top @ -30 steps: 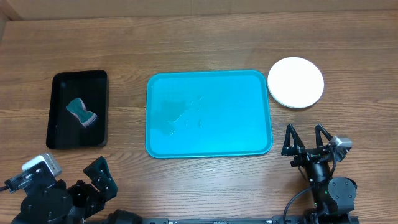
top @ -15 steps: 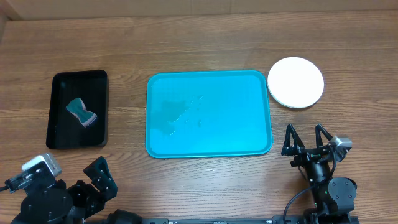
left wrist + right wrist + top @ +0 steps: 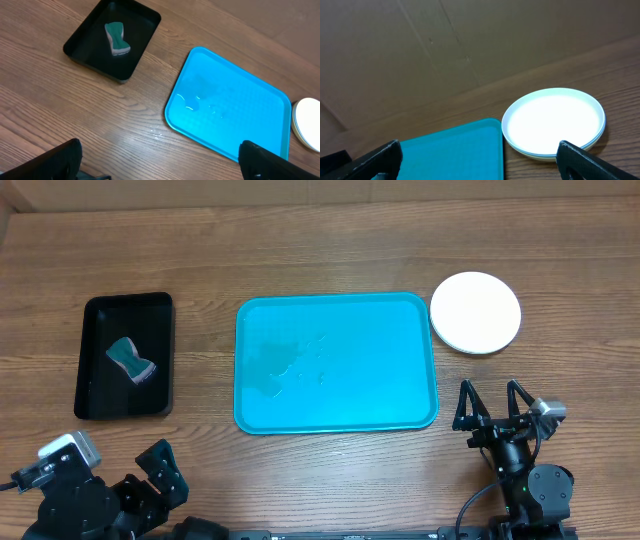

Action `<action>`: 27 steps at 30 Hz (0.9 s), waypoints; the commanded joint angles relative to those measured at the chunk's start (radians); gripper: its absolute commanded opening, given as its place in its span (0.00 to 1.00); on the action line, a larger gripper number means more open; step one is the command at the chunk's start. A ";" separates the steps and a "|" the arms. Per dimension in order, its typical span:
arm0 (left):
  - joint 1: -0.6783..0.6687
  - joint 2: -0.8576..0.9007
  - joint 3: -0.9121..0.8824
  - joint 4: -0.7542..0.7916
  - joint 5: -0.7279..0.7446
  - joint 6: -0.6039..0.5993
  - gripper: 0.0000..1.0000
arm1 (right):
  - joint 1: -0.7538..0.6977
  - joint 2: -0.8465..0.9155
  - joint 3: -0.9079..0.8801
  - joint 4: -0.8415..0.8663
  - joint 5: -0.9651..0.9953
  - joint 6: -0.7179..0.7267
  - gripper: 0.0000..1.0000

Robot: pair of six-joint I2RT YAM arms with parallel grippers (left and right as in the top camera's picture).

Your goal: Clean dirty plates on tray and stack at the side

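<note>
The turquoise tray [image 3: 335, 361] lies in the middle of the table with only a few wet streaks on it; it also shows in the left wrist view [image 3: 235, 110] and the right wrist view [image 3: 455, 152]. The plates [image 3: 475, 312] are stacked on the table right of the tray, white one on top, with other rims just showing beneath in the right wrist view [image 3: 554, 121]. My left gripper [image 3: 160, 470] is open and empty at the front left. My right gripper [image 3: 493, 406] is open and empty, in front of the stack.
A black tray [image 3: 125, 356] at the left holds a green-and-white sponge [image 3: 131, 361], also seen in the left wrist view [image 3: 117, 38]. A brown cardboard wall [image 3: 470, 40] stands behind the table.
My left arm has drawn back slightly toward the front edge. Nothing else has moved.
</note>
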 commanded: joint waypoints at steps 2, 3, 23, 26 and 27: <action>-0.006 -0.010 -0.040 0.019 -0.021 0.010 1.00 | -0.002 -0.011 -0.010 0.002 0.014 -0.006 1.00; 0.007 -0.015 -0.058 0.027 -0.020 0.033 1.00 | -0.002 -0.011 -0.010 0.002 0.014 -0.006 1.00; 0.293 -0.359 -0.840 0.975 0.338 0.784 1.00 | -0.002 -0.011 -0.010 0.002 0.014 -0.006 1.00; 0.319 -0.387 -0.981 1.130 0.348 0.782 1.00 | -0.002 -0.011 -0.010 0.002 0.013 -0.006 1.00; 0.326 -0.392 -1.025 1.178 0.349 0.782 1.00 | -0.002 -0.011 -0.010 0.002 0.013 -0.006 1.00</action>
